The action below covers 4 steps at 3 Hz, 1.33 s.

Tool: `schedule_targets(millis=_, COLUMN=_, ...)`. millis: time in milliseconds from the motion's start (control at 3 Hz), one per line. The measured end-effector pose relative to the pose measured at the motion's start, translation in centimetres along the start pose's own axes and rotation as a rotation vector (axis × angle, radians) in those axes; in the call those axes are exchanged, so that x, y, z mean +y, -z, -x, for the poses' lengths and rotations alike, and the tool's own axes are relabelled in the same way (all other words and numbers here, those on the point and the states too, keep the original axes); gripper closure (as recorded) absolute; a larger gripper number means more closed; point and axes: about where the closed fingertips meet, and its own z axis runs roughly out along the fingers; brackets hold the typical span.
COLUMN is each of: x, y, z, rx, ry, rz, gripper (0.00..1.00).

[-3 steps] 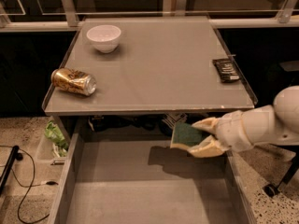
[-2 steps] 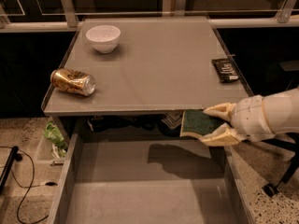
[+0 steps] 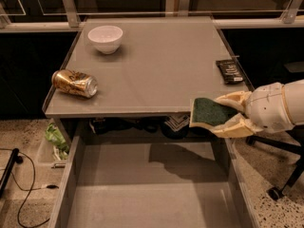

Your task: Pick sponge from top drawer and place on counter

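**A:** Status, left to right?

**B:** On the floor at far left there's a thin black cable. A crumpled green plastic bag sits just beside the drawer's left wall. The large square flat grey counter carries a dented gold metal can, lying on its side near the front left corner. A round white ceramic bowl stands upright at back left, well apart from the can.

**A:** Drawer?

**B:** The wide shallow grey metal top drawer is pulled out below the counter's front edge. A shadow falls across the right part of its flat bottom.

**A:** Where's the sponge?

**B:** The small rectangular sponge, dark green scrub top over pale yellow foam, is off the drawer bottom. It's up at the counter's front right corner with the green face upward, slightly tilted. In this view it overlaps the front rim. Can't tell whether it touches the rim.

**A:** Pincer?

**B:** The cream two-finger pincer reaches in from the right on a white arm. It's clamped on the sponge, one finger over the far edge and one under the near edge.

**A:** Anything further right?

**B:** A flat black rectangular packet lies on the counter at the right edge, behind the pincer and apart from it. A black chair base with castor is on the floor at far right.
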Motion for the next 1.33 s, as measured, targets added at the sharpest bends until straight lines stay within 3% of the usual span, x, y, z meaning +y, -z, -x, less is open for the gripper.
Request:
schedule_targets(millis=333, x=-1.9, y=-0.8, z=1.1, rx=0.023, ry=0.053, rz=-0.011, gripper=1.00)
schedule_targets(millis=1000, x=-9.3, y=-5.3, z=5.7, rx=0.052, ry=0.172, rz=0.011, gripper=1.00)
schedule_targets(millis=1333, x=-12.4, y=-7.1, z=6.9, rx=0.036, ry=0.165, rz=0.015, gripper=1.00)
